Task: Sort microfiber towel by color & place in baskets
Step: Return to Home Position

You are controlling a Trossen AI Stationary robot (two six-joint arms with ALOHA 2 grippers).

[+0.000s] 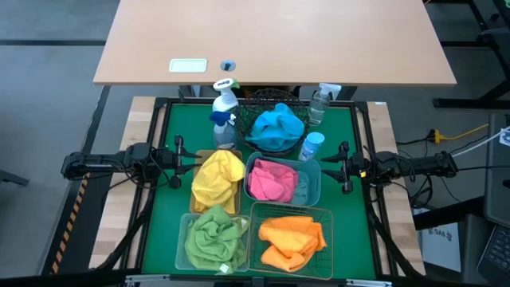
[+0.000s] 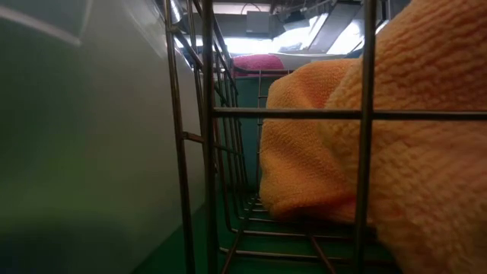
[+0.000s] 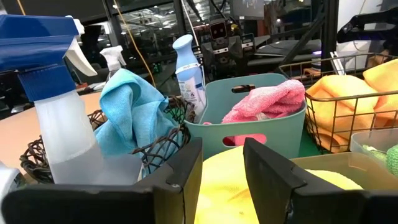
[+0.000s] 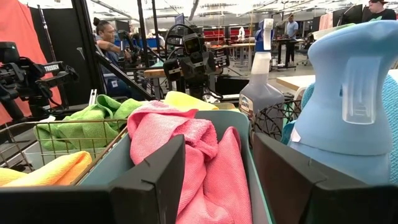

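Every towel lies in a container. Blue ones fill the round black basket, yellow ones the amber bin, pink ones the teal bin, green ones the pale-green bin, and orange ones the wire basket. My left gripper is open at the amber bin's left side. Open too, my right gripper is at the teal bin's right side. In the wrist views, the left gripper and right gripper hold nothing.
Four bottles stand around the black basket: a white one and a blue-topped one to its left, a clear one to its right, and a pale blue one near the teal bin. A wooden table lies beyond the green mat. Low view: orange towel behind wires.
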